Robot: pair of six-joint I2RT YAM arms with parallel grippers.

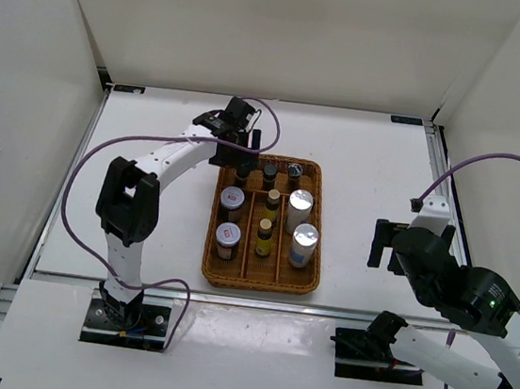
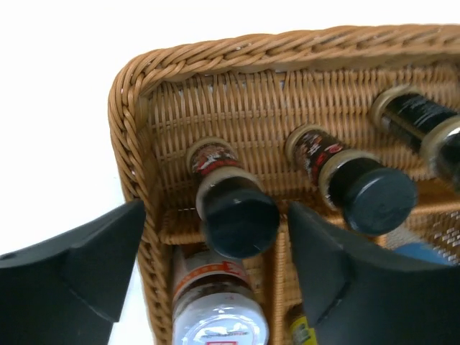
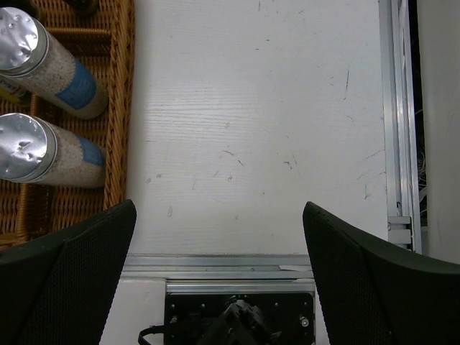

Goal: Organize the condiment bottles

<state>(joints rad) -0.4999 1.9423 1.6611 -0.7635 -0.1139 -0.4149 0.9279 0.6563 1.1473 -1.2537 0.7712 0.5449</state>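
The brown wicker basket (image 1: 260,281) holds all nine bottles. Three black-capped jars (image 1: 269,171) stand in its far row. Two silver-lidded red-labelled jars (image 1: 233,199) are on the left, two amber bottles (image 1: 265,238) in the middle, and two silvery cylinders (image 1: 303,242) on the right. My left gripper (image 1: 244,155) hovers over the far left corner. In the left wrist view it (image 2: 217,208) is open, and its fingers straddle the leftmost black-capped jar (image 2: 237,215) with a gap on the left side. My right gripper (image 1: 382,243) is open and empty over bare table (image 3: 219,208).
The basket's rim (image 2: 215,54) curves close behind the jars. A red-labelled jar (image 2: 219,316) stands just in front of the straddled one. The two cylinders (image 3: 32,147) show at the right wrist view's left edge. A metal rail (image 1: 437,178) runs along the table's right side.
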